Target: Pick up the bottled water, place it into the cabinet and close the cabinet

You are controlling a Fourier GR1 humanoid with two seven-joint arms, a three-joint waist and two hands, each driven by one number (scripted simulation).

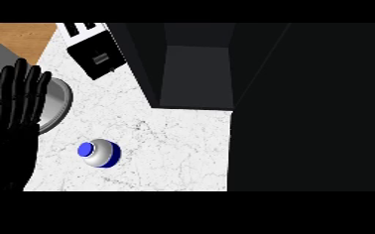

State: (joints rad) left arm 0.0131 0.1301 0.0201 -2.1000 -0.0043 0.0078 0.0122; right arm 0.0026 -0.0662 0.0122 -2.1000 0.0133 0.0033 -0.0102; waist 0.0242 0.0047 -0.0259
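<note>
White marble counter (168, 144) carries the bottled water (99, 153), standing upright near your left, well short of the open dark cabinet (194, 74). Seen from above, its blue cap (86, 149) faces you, so its long axis runs vertical. Judge it light, rigid and smooth, likely slippery; wrap the body below the cap. Your left hand (22, 96) rests at the left edge, fingers straight and slightly spread, holding nothing. Your right hand is out of sight
</note>
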